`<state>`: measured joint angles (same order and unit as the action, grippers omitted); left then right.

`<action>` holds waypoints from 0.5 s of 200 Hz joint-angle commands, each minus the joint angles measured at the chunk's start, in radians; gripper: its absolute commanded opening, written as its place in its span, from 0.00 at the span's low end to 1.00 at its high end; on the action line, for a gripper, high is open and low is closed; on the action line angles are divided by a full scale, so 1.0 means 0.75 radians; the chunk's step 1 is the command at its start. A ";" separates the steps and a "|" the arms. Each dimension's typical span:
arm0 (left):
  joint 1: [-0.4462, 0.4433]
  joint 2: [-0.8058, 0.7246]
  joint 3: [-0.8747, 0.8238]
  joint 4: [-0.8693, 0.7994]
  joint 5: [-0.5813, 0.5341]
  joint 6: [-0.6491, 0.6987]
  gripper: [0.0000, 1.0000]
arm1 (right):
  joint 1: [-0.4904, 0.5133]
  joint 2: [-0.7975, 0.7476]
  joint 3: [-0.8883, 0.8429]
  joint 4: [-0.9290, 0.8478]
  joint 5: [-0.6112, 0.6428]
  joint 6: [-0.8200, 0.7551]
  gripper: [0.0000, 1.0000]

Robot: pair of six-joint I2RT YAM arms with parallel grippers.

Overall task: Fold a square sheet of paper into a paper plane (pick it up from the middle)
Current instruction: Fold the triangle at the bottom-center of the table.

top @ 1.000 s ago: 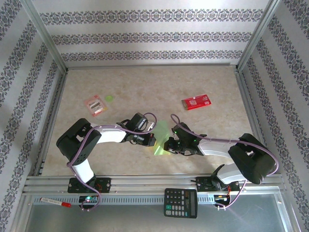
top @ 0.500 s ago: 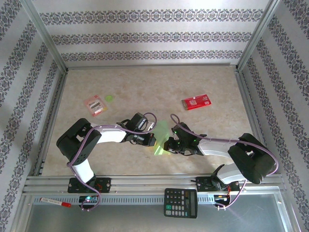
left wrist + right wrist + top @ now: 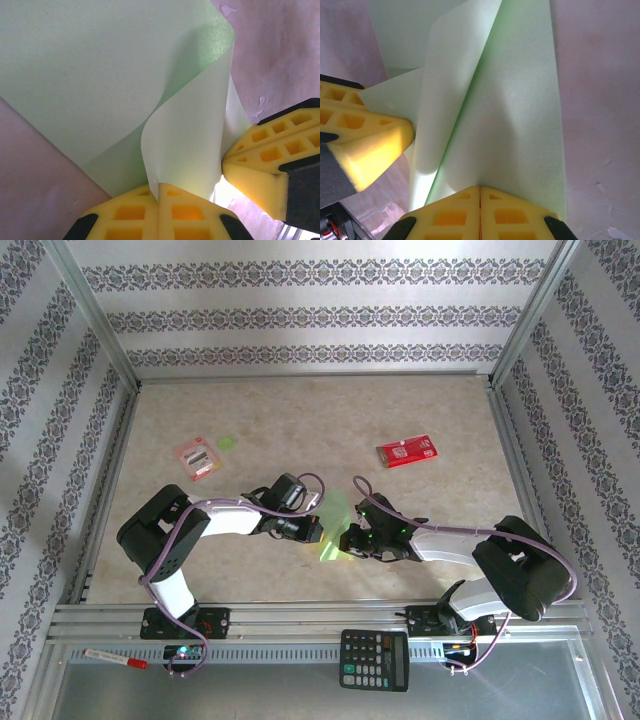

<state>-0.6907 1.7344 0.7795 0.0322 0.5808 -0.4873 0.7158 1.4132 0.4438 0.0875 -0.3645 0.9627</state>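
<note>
**Both claws clamped on the green sheet, mid-fold**

The square sheet of paper (image 3: 335, 525) sits just beyond the calculator (image 3: 374, 660) and a little to its left, caught between the two arms. The left gripper (image 3: 159, 189) is clenched: its yellow pads meet, with a curled edge of the sheet nipped in the seam. The right gripper (image 3: 480, 192), almost straight beyond the calculator, is likewise pinched tight on the paper's near edge.

The two grips seem to come from opposite sides so that one part of the sheet can be anchored while a flap is rolled over it. The flap stands up in a soft curve (not yet pressed flat), which suggests a fold under way, not a finished one.

Much is hard to read. From above, the wrists cover most of the sheet, leaving a pale green sliver. Both wrist views cut off its far corners, so its full outline is unclear. I cannot tell whether its underside touches the table (image 3: 300, 420), nor whether the darker line under the flap is a true crease or only shadow.
</note>
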 commanded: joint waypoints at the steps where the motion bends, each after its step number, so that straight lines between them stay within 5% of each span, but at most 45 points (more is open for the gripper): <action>1: 0.013 -0.036 0.012 -0.072 0.026 -0.010 0.00 | -0.009 -0.006 -0.017 -0.075 0.040 -0.030 0.07; 100: 0.021 -0.038 0.012 -0.051 0.044 -0.023 0.00 | -0.020 -0.021 -0.008 -0.100 0.038 -0.047 0.07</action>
<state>-0.6857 1.7233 0.7795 0.0101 0.5919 -0.4877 0.7090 1.4014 0.4435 0.0658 -0.3630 0.9466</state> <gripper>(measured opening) 0.049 0.067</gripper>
